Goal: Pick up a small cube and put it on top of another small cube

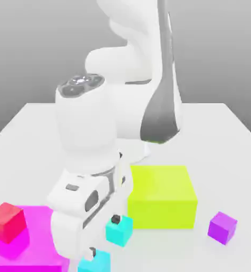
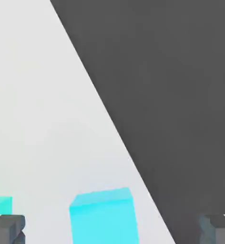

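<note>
Now the white arm [image 1: 95,159] towers over the pale table [image 1: 223,138]; at the exterior view's left lies a flat magenta block [image 1: 34,252], with the yellow-green block [image 1: 162,196] near centre; the end effector [image 2: 112,228] hangs low with fingers [image 2: 7,228] spread wide, one small cyan cube [image 2: 102,217] between them, ungripped; the other cyan cube [image 1: 119,229] sits just beside the yellow-green block; a red cube [image 1: 6,221] tops the magenta block; a purple cube [image 1: 222,227] sits apart.
</note>
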